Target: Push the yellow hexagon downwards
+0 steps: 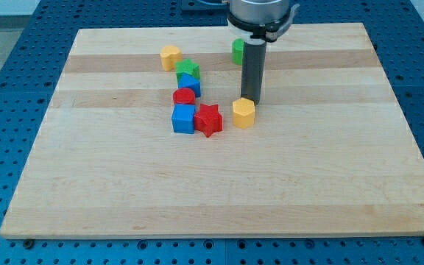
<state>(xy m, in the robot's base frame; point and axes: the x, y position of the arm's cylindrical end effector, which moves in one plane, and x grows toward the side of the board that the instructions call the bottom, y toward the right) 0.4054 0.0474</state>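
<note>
The yellow hexagon [244, 113] lies near the middle of the wooden board [219, 184]. My tip [250, 99] stands just above the hexagon's upper right edge, touching or almost touching it. The rod rises straight up to the arm's end at the view's top.
Left of the hexagon lie a red star [209, 120], a blue cube [184, 118], a red block [184, 96], a blue block [190, 83], a green star [187, 69] and a yellow block [170, 57]. A green block [237, 51] sits behind the rod.
</note>
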